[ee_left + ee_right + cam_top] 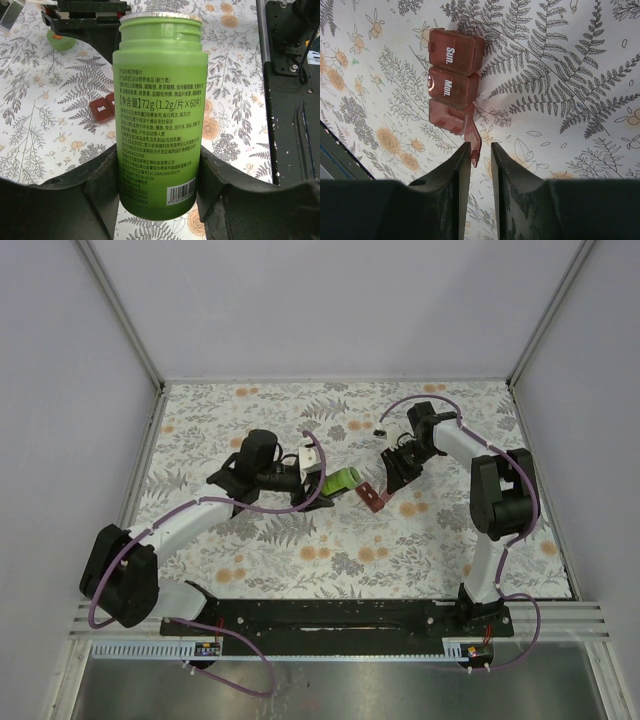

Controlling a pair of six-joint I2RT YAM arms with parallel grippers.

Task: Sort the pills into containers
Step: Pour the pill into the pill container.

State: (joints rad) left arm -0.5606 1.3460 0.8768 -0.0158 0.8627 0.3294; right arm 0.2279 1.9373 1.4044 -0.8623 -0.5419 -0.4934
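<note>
- The left fingers [240,200] were seen clamped on the lower body of the green bottle [160,115], one on each side, the jaws held wide by its girth.
- The green bottle was held uncapped, its threaded neck and pale rim turned away from the wrist. In the top view it [345,480] was seen lying tilted, its mouth pointed toward the pill box [375,497], which was just beside it.
- What lay inside the bottle could not be told, as only the opaque wall and printed label were shown.
- The right fingers [445,200] were set only narrowly apart, and a slim gap was left between the tips.
- The raised lid [472,140] of the pill box's third compartment was seen standing with its free edge in that gap, close against one fingertip. Whether it was actually pinched could not be told.
- The dark-red pill box [454,75] was laid on the flower-printed surface [330,540]. The compartments marked "Sun." and "Mon." were shut, and the next one was open.
- No pills could be made out in the open compartment – its inside was too dim to read.
- A small pale-green round object [61,40] was seen on the surface beyond the bottle, partly hidden by black arm parts.
</note>
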